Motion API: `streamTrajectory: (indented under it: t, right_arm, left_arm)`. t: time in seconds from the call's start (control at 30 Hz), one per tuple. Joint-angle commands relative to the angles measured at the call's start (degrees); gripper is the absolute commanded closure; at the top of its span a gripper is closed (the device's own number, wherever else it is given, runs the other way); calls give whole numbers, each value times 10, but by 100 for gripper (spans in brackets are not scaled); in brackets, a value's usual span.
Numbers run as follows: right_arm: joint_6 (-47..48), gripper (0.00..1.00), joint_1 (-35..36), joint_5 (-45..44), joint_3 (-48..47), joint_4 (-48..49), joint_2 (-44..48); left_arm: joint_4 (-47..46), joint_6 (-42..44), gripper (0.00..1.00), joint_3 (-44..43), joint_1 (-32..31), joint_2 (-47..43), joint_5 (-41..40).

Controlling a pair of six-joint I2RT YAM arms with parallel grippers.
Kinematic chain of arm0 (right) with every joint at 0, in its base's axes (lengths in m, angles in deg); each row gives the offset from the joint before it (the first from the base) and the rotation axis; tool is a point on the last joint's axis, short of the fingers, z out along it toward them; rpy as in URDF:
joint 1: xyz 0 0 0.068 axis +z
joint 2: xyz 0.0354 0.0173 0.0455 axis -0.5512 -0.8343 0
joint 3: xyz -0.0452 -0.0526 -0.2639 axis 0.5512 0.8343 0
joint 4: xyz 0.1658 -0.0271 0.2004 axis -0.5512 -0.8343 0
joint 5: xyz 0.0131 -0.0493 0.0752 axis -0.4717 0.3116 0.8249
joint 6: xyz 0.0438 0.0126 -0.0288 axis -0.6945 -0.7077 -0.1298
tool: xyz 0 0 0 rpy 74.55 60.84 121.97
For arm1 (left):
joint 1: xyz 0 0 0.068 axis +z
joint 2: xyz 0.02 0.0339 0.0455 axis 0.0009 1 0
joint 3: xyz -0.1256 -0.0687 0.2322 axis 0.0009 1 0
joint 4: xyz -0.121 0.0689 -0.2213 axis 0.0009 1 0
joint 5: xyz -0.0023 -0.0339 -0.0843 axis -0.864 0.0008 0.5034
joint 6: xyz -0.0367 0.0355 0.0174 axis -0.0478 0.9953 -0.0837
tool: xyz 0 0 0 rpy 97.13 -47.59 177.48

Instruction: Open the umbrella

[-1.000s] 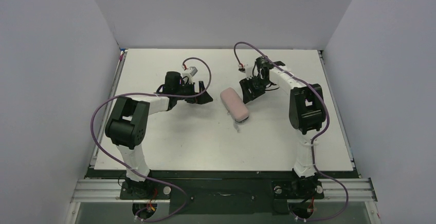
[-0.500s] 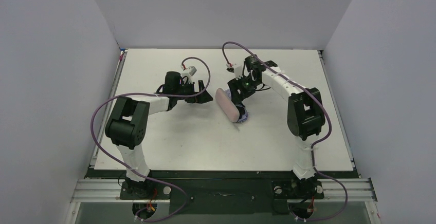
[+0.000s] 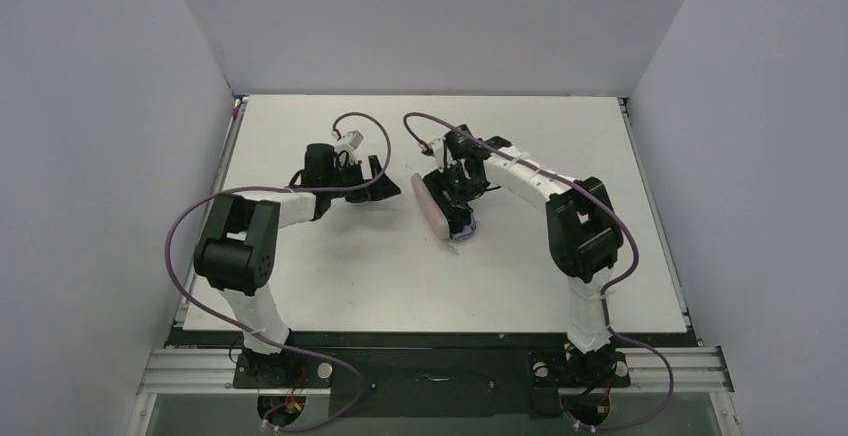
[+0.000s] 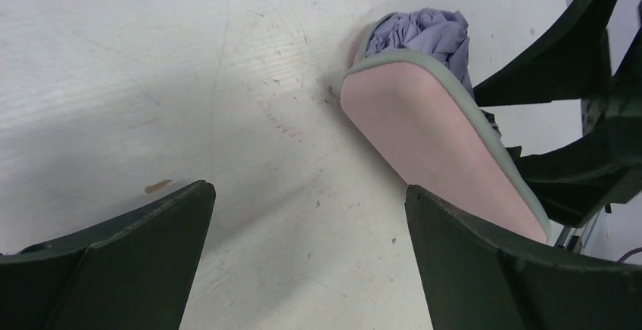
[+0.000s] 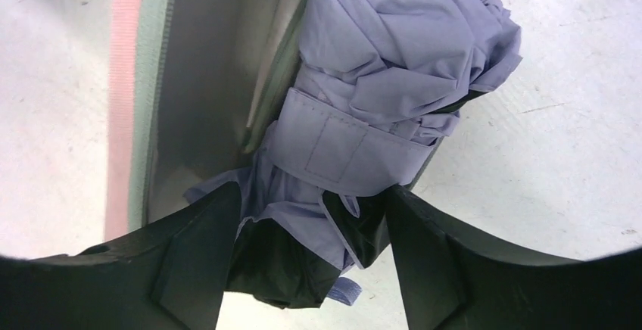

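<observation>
From above, your umbrella lies in the pink case mid-table. The right gripper is over it, the left gripper just beside. Left wrist: fingers spread, case ahead. Right wrist: fingers spread, straddling the strapped lavender bundle.

Evenly, softly lit from above — matte white worktop bright, shadows faint and diffuse (a broader grey one across it in the left wrist view). Crisp overhead; up close, slightly soft at the near black jaws.
</observation>
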Motion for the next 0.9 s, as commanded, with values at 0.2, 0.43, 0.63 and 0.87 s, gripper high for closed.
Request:
streamTrajectory:
  t: [0.2,0.43,0.63,0.87]
  right_arm:
    - [-8,59,-1,-155,30,26,-9]
    - [58,100,-88,-174,36,-21,15]
    - [167,100,-196,-144,43,-54,55]
    - [266,100,-297,-120,-37,-98,48]
  left_arm:
    - [62,53,3,-12,41,-89,-41]
    - [126,138,3,-44,57,-121,-101]
    - [65,171,3,-17,69,-159,-115]
    - [122,204,3,-64,70,-139,-82]
